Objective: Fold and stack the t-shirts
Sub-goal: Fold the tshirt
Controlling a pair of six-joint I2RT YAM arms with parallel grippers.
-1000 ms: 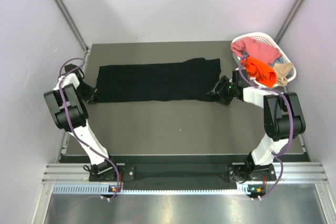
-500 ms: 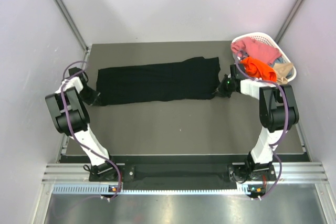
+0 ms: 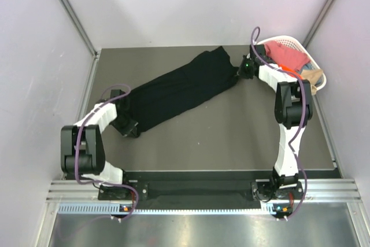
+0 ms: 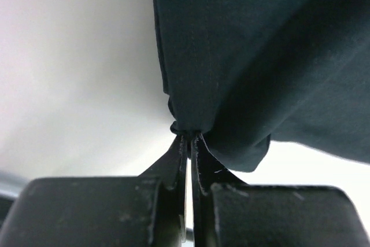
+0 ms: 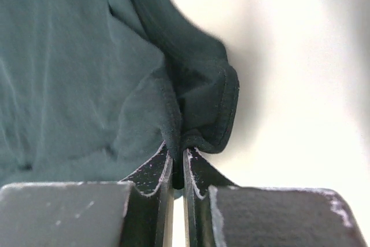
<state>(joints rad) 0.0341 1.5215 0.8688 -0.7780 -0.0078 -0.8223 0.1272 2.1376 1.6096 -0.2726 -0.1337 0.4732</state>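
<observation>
The black t-shirt stretches diagonally across the table, from near left to far right, folded into a long band. My left gripper is shut on its near-left end; in the left wrist view the cloth bunches between my closed fingertips. At the far right end my right gripper is shut on the shirt, whose hem is pinched in the closed tips. Pink, orange and beige shirts lie in the basket.
A white slatted basket stands at the far right corner of the table, just beyond my right arm. Light walls close in on the left, back and right. A metal rail runs along the near edge.
Both grippers closed on the shirt's ends. The left end swung toward me and the right end moved toward the back, so the band turned from level to diagonal.
</observation>
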